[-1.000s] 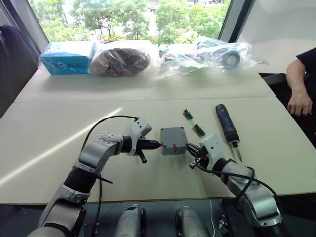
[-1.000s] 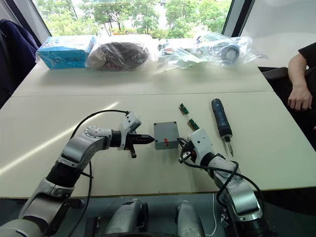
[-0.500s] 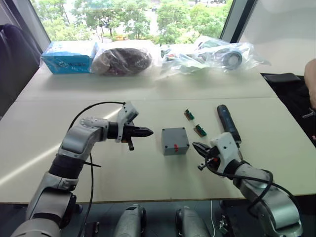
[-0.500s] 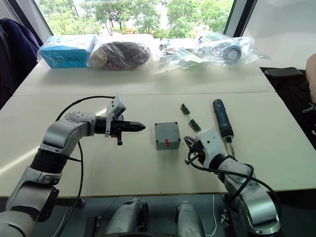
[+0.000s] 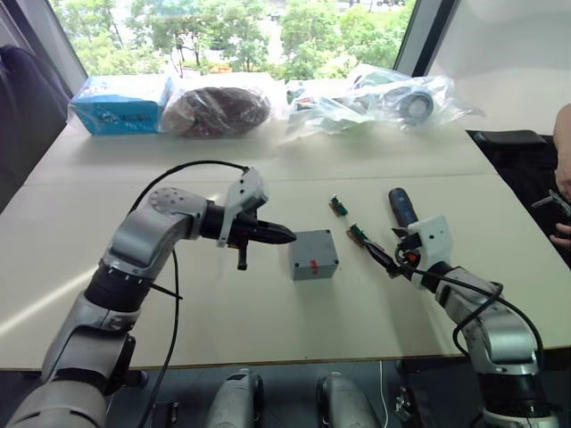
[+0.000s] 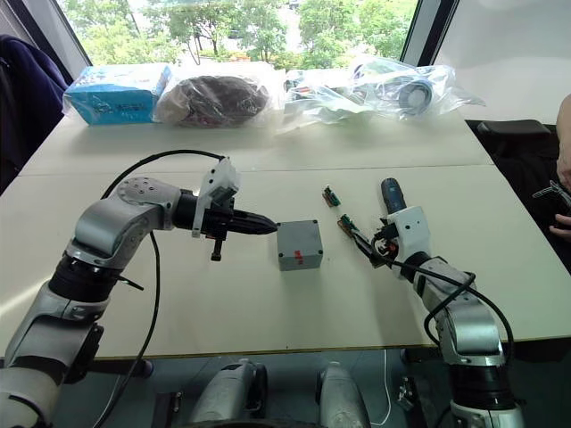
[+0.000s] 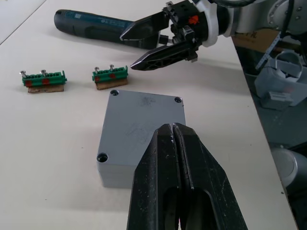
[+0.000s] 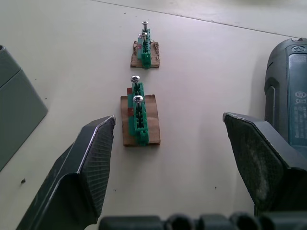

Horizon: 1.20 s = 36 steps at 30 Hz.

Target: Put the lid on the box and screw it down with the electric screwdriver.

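Left wrist view: the box (image 7: 139, 136) sits in the middle of the frame with the lid (image 7: 144, 122) already seated on top, its corner holes visible but, as far as I can tell, no screws in them yet. In the left eye view the box lies at the centre of the bench (image 5: 134, 312). The left claw (image 5: 284, 236) hovers just beside the box's left edge, fingers pressed together on nothing. The electric screwdriver (image 5: 401, 209) lies right of centre, partly hidden behind the right claw (image 8: 172, 143), whose fingers stand wide apart. Between those fingers sits a small green screw holder (image 8: 139, 120), with a second holder (image 8: 145, 48) beyond it.

Risks, as I judge them: the right claw is lined up on the green holder it is meant to grab, but closing off-centre here could knock it over. The screwdriver is round and may roll if nudged sideways. The left claw could push the unfastened box and shift the lid out of line.
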Motion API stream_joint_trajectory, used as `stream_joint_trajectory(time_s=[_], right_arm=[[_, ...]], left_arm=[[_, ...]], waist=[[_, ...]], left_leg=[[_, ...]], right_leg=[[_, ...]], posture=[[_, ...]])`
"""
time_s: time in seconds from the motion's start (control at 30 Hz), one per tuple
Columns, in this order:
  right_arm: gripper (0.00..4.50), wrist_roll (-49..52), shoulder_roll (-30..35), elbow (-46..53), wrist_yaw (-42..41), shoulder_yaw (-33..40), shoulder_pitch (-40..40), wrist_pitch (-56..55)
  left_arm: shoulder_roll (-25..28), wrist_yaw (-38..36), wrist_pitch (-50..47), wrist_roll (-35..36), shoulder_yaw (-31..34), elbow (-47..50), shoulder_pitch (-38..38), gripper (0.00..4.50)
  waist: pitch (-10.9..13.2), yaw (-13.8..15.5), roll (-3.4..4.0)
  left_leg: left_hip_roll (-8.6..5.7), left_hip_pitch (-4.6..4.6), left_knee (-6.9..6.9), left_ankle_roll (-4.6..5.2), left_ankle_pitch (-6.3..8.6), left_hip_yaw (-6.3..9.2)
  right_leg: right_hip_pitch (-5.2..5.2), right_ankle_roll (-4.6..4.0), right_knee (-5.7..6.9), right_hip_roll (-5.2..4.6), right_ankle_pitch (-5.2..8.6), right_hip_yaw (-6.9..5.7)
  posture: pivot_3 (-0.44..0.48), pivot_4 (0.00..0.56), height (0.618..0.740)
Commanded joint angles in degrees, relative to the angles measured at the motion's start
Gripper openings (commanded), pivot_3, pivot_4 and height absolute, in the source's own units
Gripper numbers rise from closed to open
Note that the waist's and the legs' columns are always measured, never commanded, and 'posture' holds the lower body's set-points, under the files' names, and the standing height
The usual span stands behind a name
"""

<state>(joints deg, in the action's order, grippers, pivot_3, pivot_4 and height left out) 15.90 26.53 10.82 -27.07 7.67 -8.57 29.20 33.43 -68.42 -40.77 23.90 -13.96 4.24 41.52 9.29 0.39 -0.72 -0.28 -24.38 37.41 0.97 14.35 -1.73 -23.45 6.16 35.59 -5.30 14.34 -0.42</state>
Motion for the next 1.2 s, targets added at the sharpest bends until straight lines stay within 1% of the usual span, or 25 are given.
stream_joint_trajectory(time_s=[0.03, 0.07, 0.1, 0.23, 0.57, 0.67, 0.7, 0.73, 1.03, 1.2], right_arm=[[2.42, -0.3, 0.0, -1.0, -1.2, -0.8, -2.1, -2.6], [2.0, -0.2, 0.0, -1.4, -1.4, -1.1, -2.5, -2.7], [1.68, -0.3, 0.0, -2.0, -1.7, -1.6, -3.1, -2.8], [1.68, -0.9, 0.3, -4.6, -2.8, -3.1, -5.0, -3.7], [1.68, -1.5, 0.3, -7.0, -4.3, -3.6, -6.1, -4.6], [0.85, -1.7, 0.0, -7.6, -4.4, -3.7, -6.4, -5.1], [0.52, -1.8, -0.1, -7.7, -4.4, -3.7, -6.5, -5.2], [0.05, -1.8, -0.1, -7.8, -4.3, -3.7, -6.5, -5.3], [0.05, -1.9, -0.6, -6.9, -4.2, -3.7, -6.0, -5.6], [0.05, 0.2, -1.2, -3.2, -3.1, -1.9, -5.2, -3.9]], left_arm=[[0.2, 0.6, 0.6, 0.1, 0.5, 1.9, -0.2, 0.0], [0.1, 0.7, 0.5, 0.2, 0.5, 2.0, -0.3, 0.0], [0.1, 0.9, 0.5, 0.2, 0.5, 2.2, -0.5, 0.0], [0.0, 1.7, 0.4, 0.3, 0.7, 2.6, -1.0, 0.0], [0.2, 3.2, 0.2, 0.8, 1.1, 3.2, -2.1, 0.0], [0.2, 3.6, 0.2, 0.7, 1.1, 3.2, -2.3, 0.0], [0.2, 3.7, 0.2, 0.7, 1.1, 3.2, -2.4, 0.0], [0.2, 3.7, 0.2, 0.8, 1.1, 3.2, -2.4, 0.0], [0.2, 3.9, 0.4, 0.6, 0.9, 2.7, -2.5, 0.0], [0.2, 3.9, 0.2, 0.9, 1.3, 2.2, -2.6, 0.0]], waist=[[0.0, 0.0, 0.0], [0.0, 0.0, 0.0], [0.0, 0.0, 0.0], [0.0, 0.0, 0.0], [0.0, 0.0, 0.01], [0.0, 0.0, 0.01], [0.0, 0.0, 0.01], [0.0, 0.0, 0.01], [0.0, 0.0, 0.01], [0.0, 0.0, 0.01]], left_leg=[[0.0, 0.0, 0.0, 0.0, 0.0, 0.0], [0.0, 0.0, 0.01, 0.0, 0.0, 0.0], [0.0, 0.0, 0.02, 0.0, 0.0, 0.01], [0.0, 0.01, 0.07, 0.0, 0.0, 0.01], [0.0, 0.02, 0.21, 0.0, 0.0, 0.04], [0.0, 0.02, 0.26, 0.0, 0.0, 0.05], [0.0, 0.02, 0.28, 0.0, 0.0, 0.05], [0.0, 0.02, 0.29, 0.0, 0.0, 0.05], [0.0, 0.02, 0.34, 0.0, 0.0, 0.06], [0.01, 0.02, 0.35, 0.0, 0.0, 0.06]], right_leg=[[0.0, 0.01, 0.02, 0.0, 0.0, 0.0], [-0.01, 0.03, 0.03, 0.0, -0.02, 0.0], [-0.01, 0.04, 0.06, 0.0, -0.02, 0.0], [-0.01, 0.05, 0.18, 0.0, -0.02, 0.02], [-0.03, 0.08, 0.42, 0.01, -0.01, 0.02], [-0.03, 0.08, 0.45, 0.02, -0.01, 0.02], [-0.03, 0.08, 0.46, 0.02, -0.01, 0.02], [-0.02, 0.08, 0.46, 0.02, -0.01, 0.02], [-0.02, 0.08, 0.5, 0.02, -0.01, 0.02], [-0.02, 0.08, 0.51, 0.02, -0.01, 0.02]], posture=[[0.0, 0.15, 0.74], [0.0, 0.15, 0.74], [0.0, 0.15, 0.74], [0.0, 0.15, 0.74], [0.0, 0.15, 0.74], [0.0, 0.15, 0.74], [0.0, 0.15, 0.74], [0.0, 0.15, 0.74], [0.0, 0.15, 0.74], [0.0, 0.15, 0.74]])
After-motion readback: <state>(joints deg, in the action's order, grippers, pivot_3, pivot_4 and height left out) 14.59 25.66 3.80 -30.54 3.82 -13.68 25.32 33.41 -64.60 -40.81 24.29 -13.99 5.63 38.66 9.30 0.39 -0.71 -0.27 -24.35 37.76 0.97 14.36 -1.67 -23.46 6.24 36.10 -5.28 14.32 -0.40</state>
